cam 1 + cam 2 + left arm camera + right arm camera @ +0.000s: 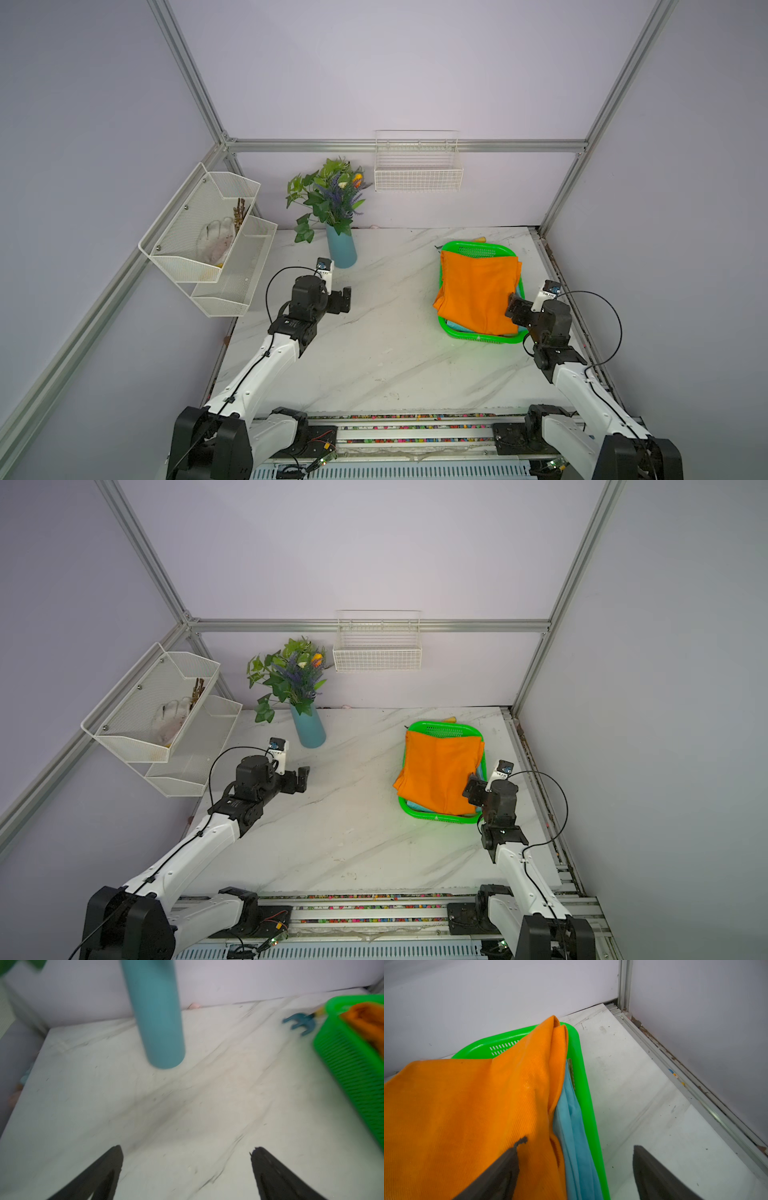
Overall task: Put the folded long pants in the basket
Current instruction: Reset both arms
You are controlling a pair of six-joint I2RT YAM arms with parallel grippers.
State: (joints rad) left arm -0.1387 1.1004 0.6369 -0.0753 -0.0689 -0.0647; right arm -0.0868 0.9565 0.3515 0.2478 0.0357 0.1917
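1. Pincers in motion over the load: my right gripper point(579, 1144) is spread wide and grips nothing. One finger is over the bright orange folded cloth pants point(478, 291) and the other is outside the bright green perforated plastic basket point(478, 339), above the white marble-patterned tabletop point(374, 353).
2. The orange pair lies on top in the basket, at 2 o'clock on the table. The teal-blue folded cloth pants point(571, 1126) show beneath it along the basket's 3 o'clock wall. I cannot make out a tan pair.
3. The orange fold spills over the rim at the basket's 8 o'clock, so I judge the placing nearly done but untidy.
4. To finish well, I should rise straight up before swinging away, so neither finger drags the cloth. Then I should press the 8 o'clock overhang inward with a flat finger.
5. My left gripper point(187, 1150) hangs wide open and empty at 10 o'clock, near the teal cylindrical vase of artificial plants point(341, 249). Any reach across should steer clear of that vase.
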